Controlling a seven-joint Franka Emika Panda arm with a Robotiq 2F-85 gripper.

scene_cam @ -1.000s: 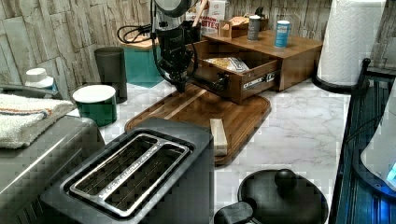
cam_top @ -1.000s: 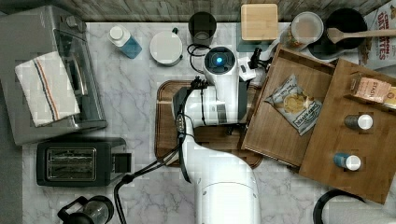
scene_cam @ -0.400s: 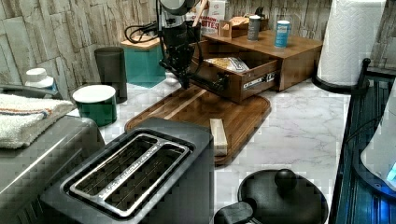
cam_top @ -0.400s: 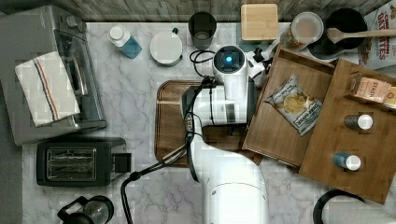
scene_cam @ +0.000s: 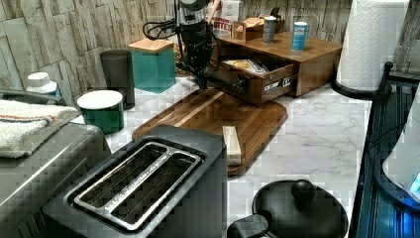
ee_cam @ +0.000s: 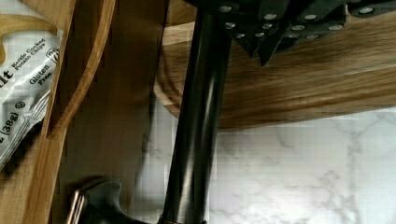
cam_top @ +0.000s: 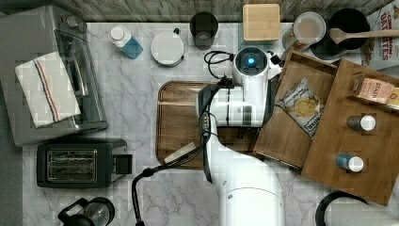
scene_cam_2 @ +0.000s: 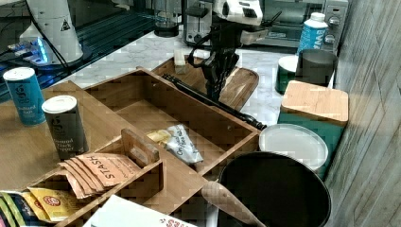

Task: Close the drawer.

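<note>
Drawer [cam_top: 287, 127]: brown, thin-walled, pulled open

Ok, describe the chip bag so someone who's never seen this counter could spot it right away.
Start at the wooden organizer that carries two spice shakers, at the top view's right. Its drawer is pulled out toward the robot arm, and the chip bag lies flat inside. It is the drawer's only content, a crinkly white and yellow packet, unlike the upright shakers above.

Chip bag [cam_top: 303, 107] inside open drawer [cam_top: 277, 141]
</note>
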